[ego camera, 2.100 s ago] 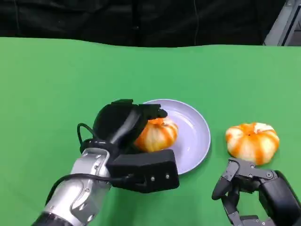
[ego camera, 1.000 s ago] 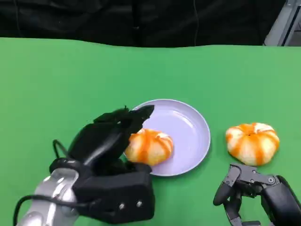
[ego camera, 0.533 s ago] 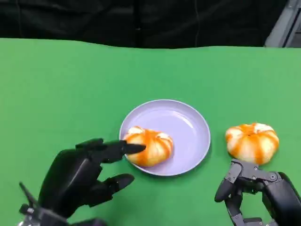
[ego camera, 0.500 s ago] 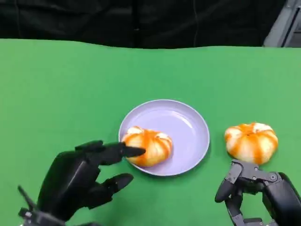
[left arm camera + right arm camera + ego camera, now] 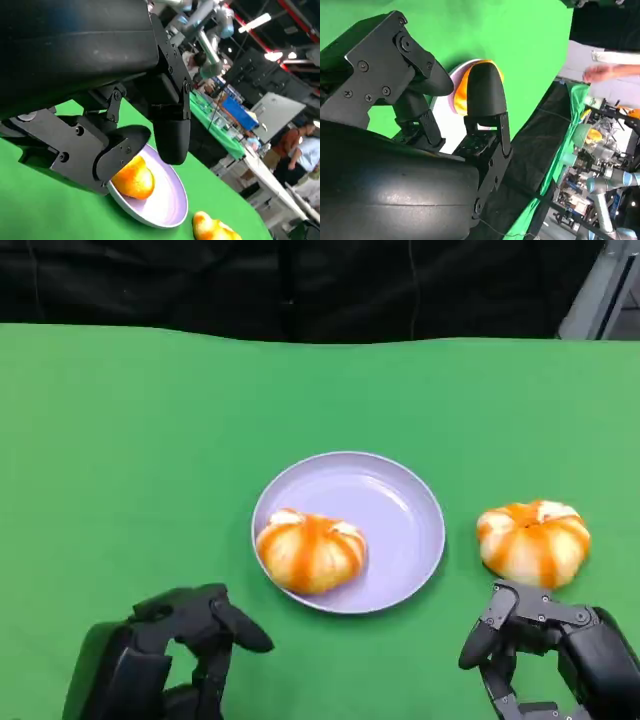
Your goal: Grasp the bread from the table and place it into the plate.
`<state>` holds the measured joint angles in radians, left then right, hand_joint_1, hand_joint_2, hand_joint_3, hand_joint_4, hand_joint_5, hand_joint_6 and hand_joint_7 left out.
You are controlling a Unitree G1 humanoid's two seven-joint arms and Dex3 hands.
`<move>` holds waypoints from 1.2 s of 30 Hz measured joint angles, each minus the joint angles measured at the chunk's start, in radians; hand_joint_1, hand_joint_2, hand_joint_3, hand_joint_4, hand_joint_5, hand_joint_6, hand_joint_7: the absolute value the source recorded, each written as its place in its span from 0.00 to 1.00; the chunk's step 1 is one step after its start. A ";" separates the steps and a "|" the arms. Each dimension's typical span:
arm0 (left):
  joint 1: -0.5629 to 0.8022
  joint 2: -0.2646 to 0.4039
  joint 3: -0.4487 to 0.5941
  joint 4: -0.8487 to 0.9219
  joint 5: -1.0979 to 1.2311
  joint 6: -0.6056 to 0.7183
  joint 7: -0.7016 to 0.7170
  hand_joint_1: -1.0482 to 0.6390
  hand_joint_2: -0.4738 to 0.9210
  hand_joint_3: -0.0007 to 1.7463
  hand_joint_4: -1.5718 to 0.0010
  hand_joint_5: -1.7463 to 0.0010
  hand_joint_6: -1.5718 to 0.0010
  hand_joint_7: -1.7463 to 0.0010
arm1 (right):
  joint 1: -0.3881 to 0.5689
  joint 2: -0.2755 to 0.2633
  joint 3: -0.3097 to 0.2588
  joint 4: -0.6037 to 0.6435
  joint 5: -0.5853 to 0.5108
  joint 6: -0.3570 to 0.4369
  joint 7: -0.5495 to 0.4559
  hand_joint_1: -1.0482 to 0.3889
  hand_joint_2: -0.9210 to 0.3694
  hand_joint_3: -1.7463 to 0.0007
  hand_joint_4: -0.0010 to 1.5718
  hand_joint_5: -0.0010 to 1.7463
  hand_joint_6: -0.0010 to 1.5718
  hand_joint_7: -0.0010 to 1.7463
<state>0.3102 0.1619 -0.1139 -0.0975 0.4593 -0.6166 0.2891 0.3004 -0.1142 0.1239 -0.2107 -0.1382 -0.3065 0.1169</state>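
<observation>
- Lavender round plate (image 5: 405, 510) sits near the middle of the green table (image 5: 140, 440).
- One orange-and-white striped round bread roll (image 5: 311, 551) lies inside the plate, on the side nearer the robot's left, resting against the rim.
- A second orange-and-white striped bread roll (image 5: 535, 542) lies on the table, just beside the plate toward the robot's right, not touching it.
- The black left hand (image 5: 165, 665) hovers near the table's front edge, apart from the plate, fingers nearly closed and holding nothing.
- The black right hand (image 5: 545, 645) sits just in front of the second roll, fingers apart and empty, not touching it.
</observation>
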 measured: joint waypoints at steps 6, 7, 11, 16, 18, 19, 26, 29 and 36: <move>0.004 -0.036 0.012 0.053 -0.033 -0.034 0.015 0.63 0.53 0.88 0.46 0.00 0.47 0.17 | -0.010 0.000 0.000 0.007 0.031 0.000 0.010 0.78 0.45 0.20 0.55 0.96 0.49 0.79; 0.004 -0.042 0.013 0.060 -0.051 -0.038 0.014 0.63 0.54 0.88 0.47 0.00 0.47 0.16 | -0.011 0.000 0.000 0.010 0.032 0.000 0.011 0.78 0.45 0.19 0.55 0.96 0.49 0.79; 0.011 -0.055 0.020 0.083 -0.120 -0.054 -0.002 0.62 0.56 0.86 0.47 0.00 0.49 0.12 | -0.011 0.001 0.000 0.014 0.033 0.000 0.010 0.78 0.46 0.20 0.54 0.96 0.49 0.79; 0.024 -0.058 0.028 0.084 -0.167 -0.054 -0.038 0.63 0.56 0.86 0.47 0.00 0.50 0.11 | -0.011 0.005 0.000 0.017 0.036 0.000 0.009 0.78 0.44 0.21 0.54 0.94 0.49 0.77; 0.024 -0.059 0.030 0.084 -0.182 -0.053 -0.055 0.64 0.55 0.87 0.47 0.00 0.49 0.11 | -0.011 0.005 0.000 0.016 0.037 0.000 0.009 0.78 0.44 0.21 0.54 0.94 0.50 0.76; 0.024 -0.059 0.030 0.083 -0.183 -0.053 -0.062 0.63 0.55 0.87 0.47 0.00 0.49 0.11 | -0.010 0.005 0.000 0.016 0.037 0.000 0.009 0.78 0.44 0.21 0.54 0.94 0.50 0.76; 0.041 -0.075 0.026 0.070 -0.204 -0.053 -0.094 0.61 0.56 0.86 0.47 0.00 0.49 0.12 | 0.003 -0.003 -0.003 0.010 0.049 -0.023 0.019 0.78 0.45 0.20 0.55 0.97 0.52 0.76; 0.048 -0.084 0.026 0.070 -0.201 -0.053 -0.095 0.61 0.54 0.88 0.47 0.00 0.49 0.11 | 0.003 -0.009 -0.006 0.012 0.050 -0.036 0.025 0.77 0.46 0.19 0.55 0.97 0.52 0.76; 0.043 -0.087 0.029 0.070 -0.179 -0.053 -0.101 0.61 0.51 0.91 0.45 0.00 0.47 0.11 | -0.002 -0.006 -0.008 0.021 0.049 -0.037 0.026 0.77 0.47 0.18 0.56 0.98 0.52 0.77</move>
<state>0.3529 0.0750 -0.0852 -0.0277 0.2805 -0.6698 0.1876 0.2985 -0.1200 0.1157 -0.1892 -0.0891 -0.3431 0.1427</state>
